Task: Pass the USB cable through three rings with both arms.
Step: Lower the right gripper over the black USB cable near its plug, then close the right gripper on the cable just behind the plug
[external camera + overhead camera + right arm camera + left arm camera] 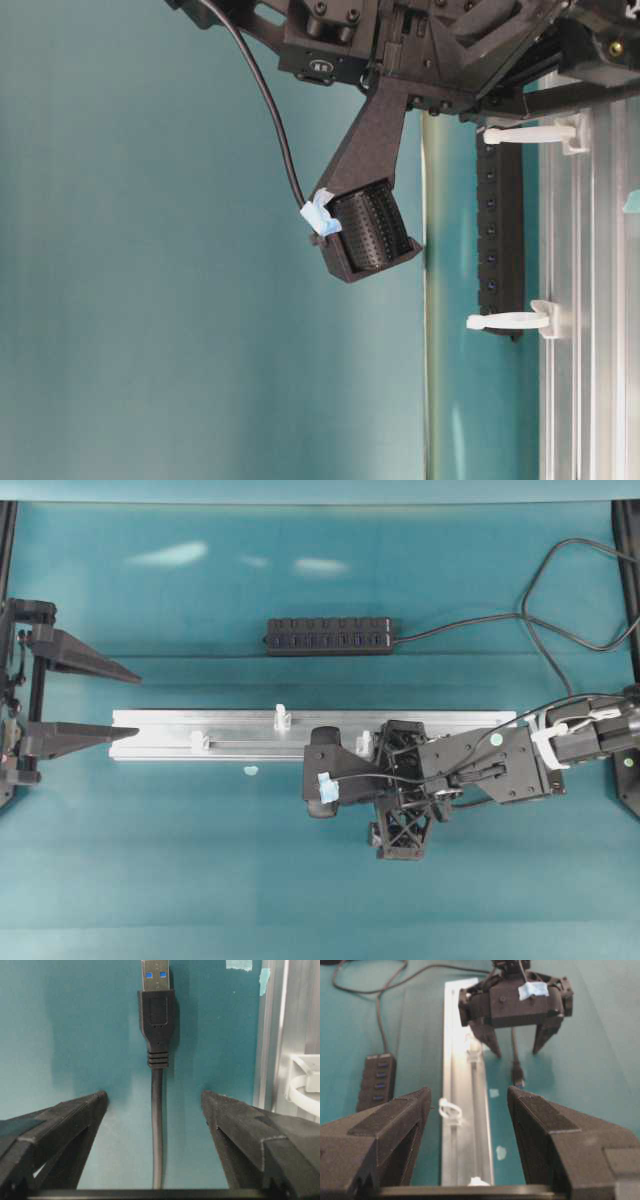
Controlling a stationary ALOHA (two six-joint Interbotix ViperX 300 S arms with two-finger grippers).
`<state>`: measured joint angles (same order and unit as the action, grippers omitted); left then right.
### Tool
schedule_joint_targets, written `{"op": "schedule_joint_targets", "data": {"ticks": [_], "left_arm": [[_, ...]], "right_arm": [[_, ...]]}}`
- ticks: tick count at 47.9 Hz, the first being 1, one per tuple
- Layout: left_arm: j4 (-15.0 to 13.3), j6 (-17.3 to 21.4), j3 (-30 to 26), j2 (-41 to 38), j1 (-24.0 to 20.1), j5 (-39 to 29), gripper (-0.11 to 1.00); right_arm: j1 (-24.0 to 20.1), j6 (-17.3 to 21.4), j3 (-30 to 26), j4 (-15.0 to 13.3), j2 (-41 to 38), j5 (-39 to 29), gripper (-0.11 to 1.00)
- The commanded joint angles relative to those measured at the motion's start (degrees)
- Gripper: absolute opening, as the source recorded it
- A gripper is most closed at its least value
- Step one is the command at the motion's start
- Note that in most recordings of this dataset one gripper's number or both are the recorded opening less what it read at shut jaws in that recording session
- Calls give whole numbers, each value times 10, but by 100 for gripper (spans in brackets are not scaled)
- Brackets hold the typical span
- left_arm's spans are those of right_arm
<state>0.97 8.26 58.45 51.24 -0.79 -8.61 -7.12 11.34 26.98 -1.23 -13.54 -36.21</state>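
The USB cable's black plug point(156, 1010) lies flat on the teal table, its cord point(157, 1125) running back between my right gripper's jaws. My right gripper point(155, 1105) is open, astride the cord without touching it, just beside the silver rail point(450, 725). In the overhead view my right gripper point(400, 785) hides the plug. The three whitish rings point(282, 718) point(199, 742) point(365, 743) stand on the rail. My left gripper point(130, 705) is open and empty at the rail's left end. The left wrist view shows my left gripper point(469, 1092), the plug point(519, 1079) and the right gripper point(516, 1051).
A black multi-port hub point(330, 635) lies behind the rail, its cord looping off to the back right. Small pale tape bits point(250, 771) point(501, 1152) are stuck on the table in front of the rail. One ring point(302, 1085) is close to the right jaw.
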Motion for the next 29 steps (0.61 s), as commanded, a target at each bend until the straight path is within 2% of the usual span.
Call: {"op": "schedule_joint_targets", "data": {"ticks": [1, 29], "left_arm": [[1, 1, -7, -2, -2, 4, 69], [1, 1, -4, -2, -2, 5, 69]], "right_arm": [[2, 4, -5, -1, 1, 10, 66], [10, 4, -12, -1, -2, 16, 66]]}}
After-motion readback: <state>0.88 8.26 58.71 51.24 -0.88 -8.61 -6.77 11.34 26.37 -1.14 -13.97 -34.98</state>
